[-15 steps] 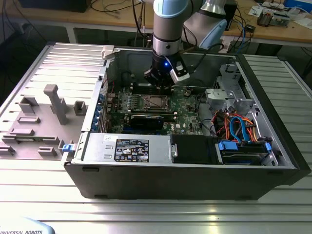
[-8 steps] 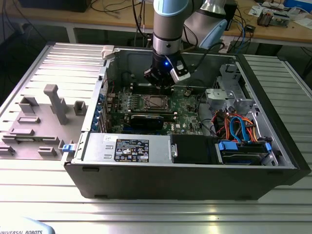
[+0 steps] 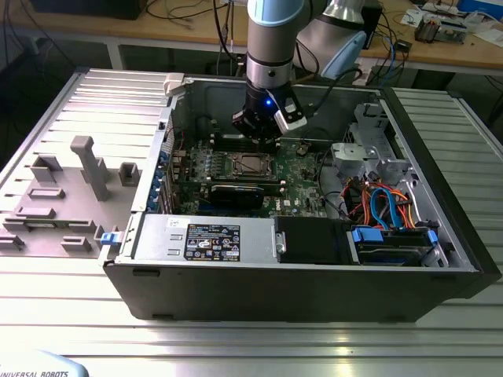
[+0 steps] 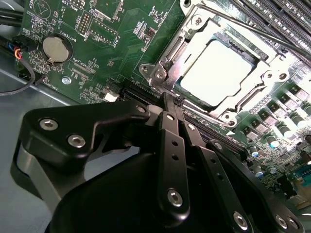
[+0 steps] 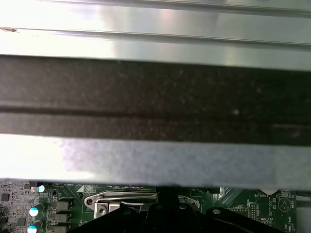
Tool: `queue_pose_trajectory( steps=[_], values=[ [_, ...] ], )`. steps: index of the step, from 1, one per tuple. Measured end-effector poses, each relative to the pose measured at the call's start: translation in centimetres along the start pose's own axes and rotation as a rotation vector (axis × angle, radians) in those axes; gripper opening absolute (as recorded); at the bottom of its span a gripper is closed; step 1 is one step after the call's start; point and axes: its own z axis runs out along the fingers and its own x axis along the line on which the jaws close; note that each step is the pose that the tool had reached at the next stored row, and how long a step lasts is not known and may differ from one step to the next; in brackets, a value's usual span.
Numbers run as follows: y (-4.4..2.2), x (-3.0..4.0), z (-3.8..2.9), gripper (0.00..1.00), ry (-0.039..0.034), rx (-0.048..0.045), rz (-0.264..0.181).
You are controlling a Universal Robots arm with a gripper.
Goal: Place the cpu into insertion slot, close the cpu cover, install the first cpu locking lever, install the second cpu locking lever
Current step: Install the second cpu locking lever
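While the cpu [image 4: 221, 73] is seated in the insertion slot [image 4: 163, 73], the cpu cover [image 4: 233, 110] is seen closed.
The gripper [image 4: 176, 101] is held shut and empty beside it; lever state cannot be told.

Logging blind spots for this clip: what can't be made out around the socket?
- Square silver-topped cpu: washed out by glare in the second wrist view.
- Black gripper: fingers overlap there; the jaws are shut.
- Silver-grey cpu cover: mostly hidden behind the black gripper in the first wrist view.
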Motion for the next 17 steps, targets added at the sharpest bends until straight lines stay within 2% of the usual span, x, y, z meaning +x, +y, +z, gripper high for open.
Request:
queue_pose_trajectory(
  steps=[5,11,13,17],
  values=[
    [-0.01,0.0,0.0,0.11,0.0001,0.0,0.0],
    [-0.74,0.03,-0.06,0.11,0.0,0.0001,0.0],
    [-0.8,0.04,-0.11,0.11,0.0001,0.0001,0.0],
    [-0.74,0.01,-0.85,0.11,0.0,0.0002,0.0]
  ],
)
